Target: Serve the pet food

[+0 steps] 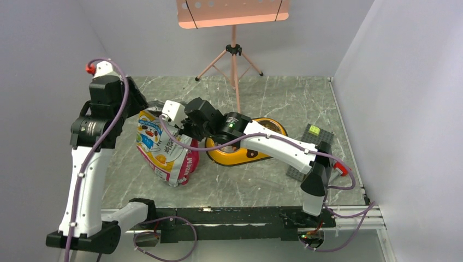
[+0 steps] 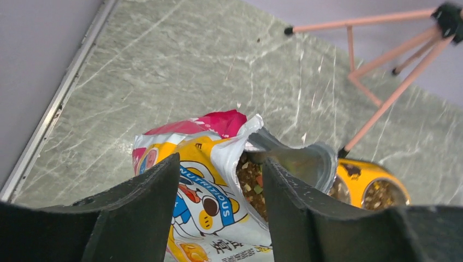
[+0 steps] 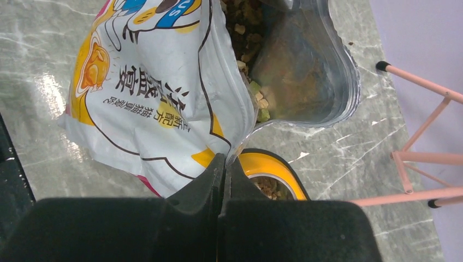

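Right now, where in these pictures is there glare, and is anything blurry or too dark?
Top view: even soft light, sharp throughout. Left wrist view: the near fingers are dark and soft-edged, the kibble in the bag crisp. Right wrist view: glare on the bag's glossy print and the marble table; its fingers nearly black.

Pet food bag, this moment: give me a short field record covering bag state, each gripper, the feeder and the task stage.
bag: pet food bag stands on the table, mouth open, kibble visible inside
left gripper: left gripper open, fingers astride the bag's front panel near the mouth
right gripper: right gripper shut on the bag's edge near the mouth
feeder: yellow feeder beside the bag on the right arm's side, some food showing in its bowls
stage: bag not tipped over the feeder
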{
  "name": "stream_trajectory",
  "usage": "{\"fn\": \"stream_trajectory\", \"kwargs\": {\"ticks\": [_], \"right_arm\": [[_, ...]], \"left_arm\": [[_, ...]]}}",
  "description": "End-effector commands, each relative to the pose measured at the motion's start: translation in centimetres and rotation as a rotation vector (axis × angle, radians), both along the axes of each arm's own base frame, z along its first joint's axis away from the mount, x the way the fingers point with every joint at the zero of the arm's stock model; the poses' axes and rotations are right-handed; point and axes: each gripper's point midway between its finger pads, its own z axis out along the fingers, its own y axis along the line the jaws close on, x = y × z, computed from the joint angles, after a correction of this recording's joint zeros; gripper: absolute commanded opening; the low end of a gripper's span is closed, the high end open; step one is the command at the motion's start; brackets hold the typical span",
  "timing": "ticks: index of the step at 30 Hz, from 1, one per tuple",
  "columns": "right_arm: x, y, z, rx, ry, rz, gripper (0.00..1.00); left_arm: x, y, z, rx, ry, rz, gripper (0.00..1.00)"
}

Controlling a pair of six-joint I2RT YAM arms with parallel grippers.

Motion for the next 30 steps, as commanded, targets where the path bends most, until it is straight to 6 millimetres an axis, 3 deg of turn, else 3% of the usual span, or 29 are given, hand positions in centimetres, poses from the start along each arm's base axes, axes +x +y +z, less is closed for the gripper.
{"fn": "stream_trajectory", "kwargs": {"ticks": [1,6,15,18,21,25,30], "right_arm": [[0.1,-1.9,9.8,0.198,-0.111,0.024,0.00],[0.4,-2.9,10.7,0.213,-0.091,0.026,0.00],[0.3,-3.4,11.6,0.228,-0.085,0.037,0.00],[0.7,-3.3,12.0,0.233,-0.096,0.025,0.00],[1.3,-3.3,12.6,0.243,-0.120,0.004,0.00],[3.1,-4.1,13.0,0.250,-0.150,-0.075,0.00],[5.2,-5.8,12.7,0.257,-0.155,-0.168,0.00]], "left_arm": [[1.8,-1.7,-1.4,0.112,0.052,-0.194,0.62],[3.4,-2.0,-2.9,0.151,0.098,-0.237,0.54],[7.3,-4.0,-5.4,0.105,0.137,-0.310,0.50],[8.0,-3.9,-6.9,0.110,0.217,-0.308,0.39],[8.7,-2.4,-8.2,0.161,0.305,-0.242,0.24],[10.1,-0.1,-6.7,0.204,0.298,-0.110,0.00],[10.8,2.7,-1.1,0.096,0.103,0.139,0.00]]}}
